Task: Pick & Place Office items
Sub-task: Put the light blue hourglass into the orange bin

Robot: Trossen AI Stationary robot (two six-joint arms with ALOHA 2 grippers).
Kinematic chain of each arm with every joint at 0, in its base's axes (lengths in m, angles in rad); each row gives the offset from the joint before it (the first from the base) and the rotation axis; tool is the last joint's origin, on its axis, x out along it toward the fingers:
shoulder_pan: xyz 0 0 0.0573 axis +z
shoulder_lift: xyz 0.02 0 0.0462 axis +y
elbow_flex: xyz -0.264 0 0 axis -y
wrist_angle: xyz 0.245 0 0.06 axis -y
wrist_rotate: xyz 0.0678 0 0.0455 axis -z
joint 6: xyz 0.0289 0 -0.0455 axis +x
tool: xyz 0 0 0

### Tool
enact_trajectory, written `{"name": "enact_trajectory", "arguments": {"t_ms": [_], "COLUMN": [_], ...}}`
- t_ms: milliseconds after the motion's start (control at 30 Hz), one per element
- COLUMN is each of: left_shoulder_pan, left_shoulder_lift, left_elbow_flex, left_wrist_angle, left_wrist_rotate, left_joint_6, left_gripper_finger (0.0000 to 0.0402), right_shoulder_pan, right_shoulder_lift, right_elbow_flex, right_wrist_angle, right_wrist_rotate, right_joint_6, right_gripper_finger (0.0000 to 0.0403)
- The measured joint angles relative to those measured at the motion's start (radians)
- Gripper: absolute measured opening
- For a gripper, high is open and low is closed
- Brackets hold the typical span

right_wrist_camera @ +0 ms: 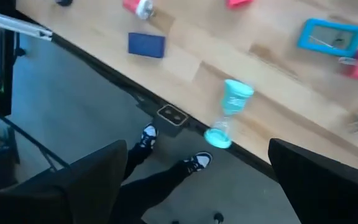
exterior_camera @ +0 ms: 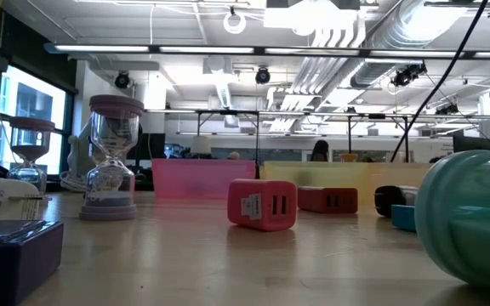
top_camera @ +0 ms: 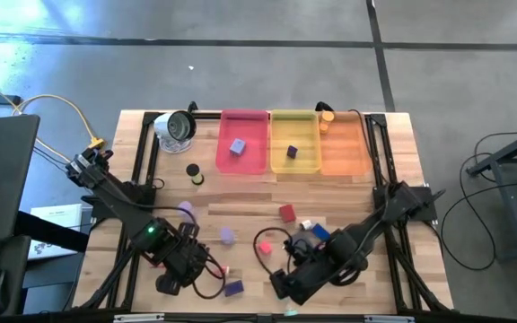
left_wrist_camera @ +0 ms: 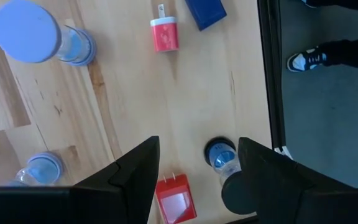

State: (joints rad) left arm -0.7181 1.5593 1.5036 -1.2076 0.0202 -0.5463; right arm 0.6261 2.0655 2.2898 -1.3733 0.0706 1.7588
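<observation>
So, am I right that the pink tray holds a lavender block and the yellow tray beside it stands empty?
Not quite: the yellow tray is not empty. The high view shows a purple block inside it. The pink tray does hold a lavender block.

Both arms are dark and angular; a green light glows on the left arm (top_camera: 150, 231), and black cables trail from each.

Pink tray (top_camera: 243, 144), yellow tray (top_camera: 294, 144), orange tray (top_camera: 343, 148) side by side; silver-and-white round object (top_camera: 176, 129) beside them.
</observation>
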Motion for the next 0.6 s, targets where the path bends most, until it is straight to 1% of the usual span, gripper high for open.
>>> {"name": "enact_trajectory", "arguments": {"t_ms": [100, 267, 333, 500, 600], "left_shoulder_pan": [-0.012, -0.031, -0.034, -0.043, -0.047], "left_shoulder_lift": [0.0, 0.0, 0.0, 0.0, 0.0], "left_elbow_flex": [0.0, 0.0, 0.0, 0.0, 0.0], "left_wrist_angle": [0.0, -0.001, -0.001, -0.002, -0.002], "left_wrist_rotate": [-0.016, -0.023, -0.025, -0.026, -0.034], "left_joint_6": [0.0, -0.004, -0.007, -0.008, -0.011], "left_gripper_finger": [0.0212, 0.0212, 0.0212, 0.0212, 0.0212], "right_shoulder_pan": [0.0, 0.003, -0.001, -0.009, -0.006], "right_shoulder_lift": [0.018, 0.041, 0.049, 0.068, 0.071], "right_elbow_flex": [0.0, -0.002, 0.001, -0.004, -0.029], "right_wrist_angle": [0.069, 0.199, 0.216, 0.174, 0.166], "right_wrist_rotate": [-0.003, -0.053, -0.053, -0.048, -0.049], "right_joint_6": [-0.018, -0.106, -0.082, 0.011, 0.026], "right_gripper_finger": [0.038, 0.038, 0.038, 0.038, 0.038]}}
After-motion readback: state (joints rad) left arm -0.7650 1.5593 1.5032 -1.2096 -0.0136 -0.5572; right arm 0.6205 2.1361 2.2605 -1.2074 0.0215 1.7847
